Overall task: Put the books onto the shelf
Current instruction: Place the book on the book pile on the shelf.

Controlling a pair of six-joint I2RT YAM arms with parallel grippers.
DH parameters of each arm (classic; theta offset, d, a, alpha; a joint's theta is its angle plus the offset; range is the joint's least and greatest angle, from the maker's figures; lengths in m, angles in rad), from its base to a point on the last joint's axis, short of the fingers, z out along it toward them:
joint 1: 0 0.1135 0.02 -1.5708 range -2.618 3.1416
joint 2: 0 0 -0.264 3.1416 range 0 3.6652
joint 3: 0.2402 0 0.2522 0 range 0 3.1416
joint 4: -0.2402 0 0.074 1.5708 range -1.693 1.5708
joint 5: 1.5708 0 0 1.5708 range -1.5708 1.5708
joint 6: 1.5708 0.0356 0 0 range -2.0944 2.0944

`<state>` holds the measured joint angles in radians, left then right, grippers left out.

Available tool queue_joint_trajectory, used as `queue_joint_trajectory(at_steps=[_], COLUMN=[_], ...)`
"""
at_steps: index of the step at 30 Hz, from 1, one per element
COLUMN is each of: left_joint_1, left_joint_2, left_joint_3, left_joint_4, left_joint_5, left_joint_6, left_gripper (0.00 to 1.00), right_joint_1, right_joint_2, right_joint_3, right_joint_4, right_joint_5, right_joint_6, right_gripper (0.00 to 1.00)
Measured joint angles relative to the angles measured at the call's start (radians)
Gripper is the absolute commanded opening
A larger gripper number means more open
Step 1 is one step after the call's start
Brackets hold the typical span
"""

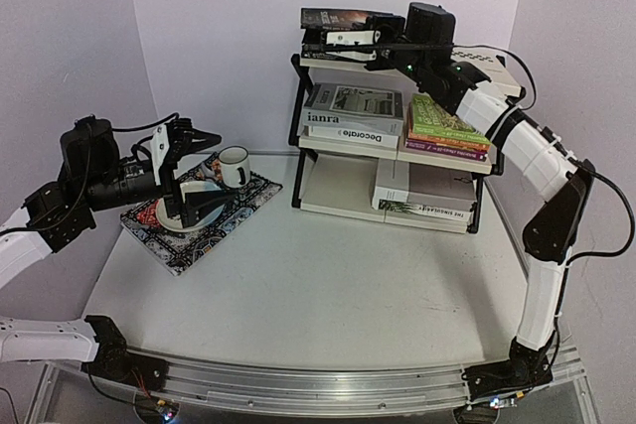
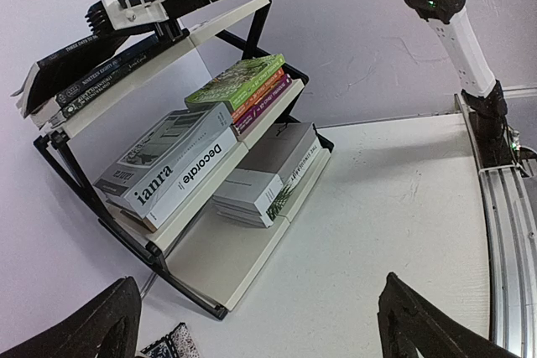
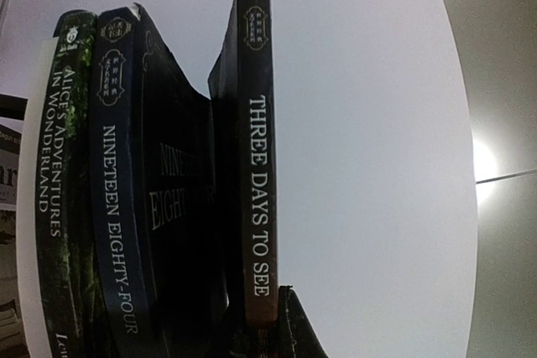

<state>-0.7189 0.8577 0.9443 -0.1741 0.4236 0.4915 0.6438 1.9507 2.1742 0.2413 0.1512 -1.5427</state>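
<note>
Top external view showed your right jaws pinched shut on a dark "Three Days to See" paperback [image 1: 336, 17] on the top tier of the black-framed cream shelf [image 1: 333, 191]; other books [image 1: 444, 126] lay stacked below. Your left jaws gaped wide, empty, above the dark patterned placemat [image 1: 179, 245].

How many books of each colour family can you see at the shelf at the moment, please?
Dark novels, Three Days to See among them: 3
Pale grey or white books: 4
Bright paperbacks, green, orange and purple: 3
Total: 10
</note>
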Motion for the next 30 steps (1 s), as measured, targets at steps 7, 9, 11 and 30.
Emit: queue_joint_trajectory(at_steps=[7, 9, 11, 30], left_joint_1=[0.000, 0.000, 0.000, 0.000], left_joint_2=[0.000, 0.000, 0.000, 0.000], left_joint_3=[0.000, 0.000, 0.000, -0.002], left_joint_4=[0.000, 0.000, 0.000, 0.000], left_joint_5=[0.000, 0.000, 0.000, 0.001], left_joint_6=[0.000, -0.001, -0.003, -0.022], left_gripper=[1.00, 1.00, 1.00, 1.00], right_joint_1=[-0.009, -0.010, -0.009, -0.010], right_joint_2=[0.000, 0.000, 0.000, -0.061], right_joint_3=[-0.008, -0.016, -0.026, -0.070], right_joint_4=[0.000, 0.007, 0.020, -0.011], right_joint_5=[0.013, 0.020, 0.023, 0.010], right_joint_6=[-0.006, -0.008, -0.009, 0.066], right_gripper=[0.04, 0.12, 0.18, 0.69])
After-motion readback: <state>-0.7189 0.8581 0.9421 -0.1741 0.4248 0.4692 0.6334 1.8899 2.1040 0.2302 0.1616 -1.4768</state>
